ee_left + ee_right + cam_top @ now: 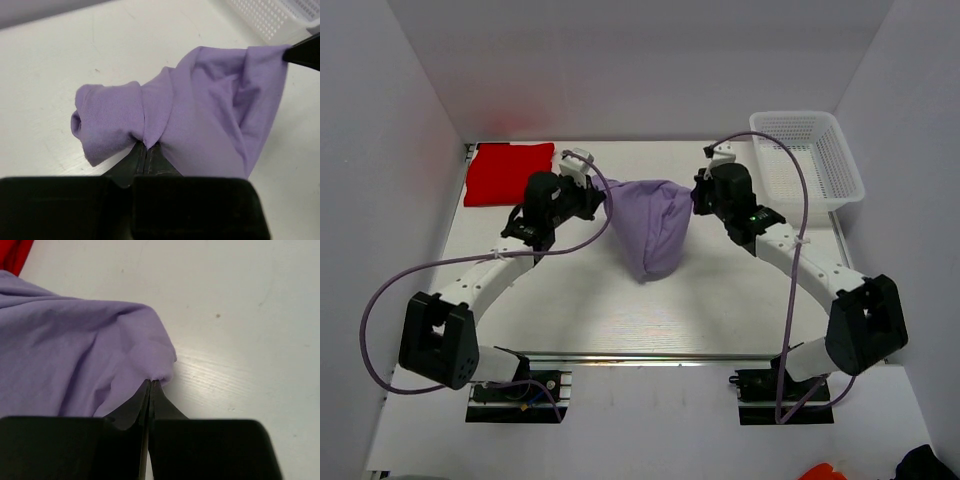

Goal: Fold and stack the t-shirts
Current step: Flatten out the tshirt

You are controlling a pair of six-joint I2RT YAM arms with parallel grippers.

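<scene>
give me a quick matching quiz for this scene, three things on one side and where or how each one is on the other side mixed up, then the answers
Things:
1. lavender t-shirt
2. red t-shirt
3. white mesh basket

Places or states:
a. at the far right of the table
b. bunched, pinched between the left gripper and the right gripper
c. folded flat at the far left corner

Pairs: 1-b, 2-c, 3-a
</scene>
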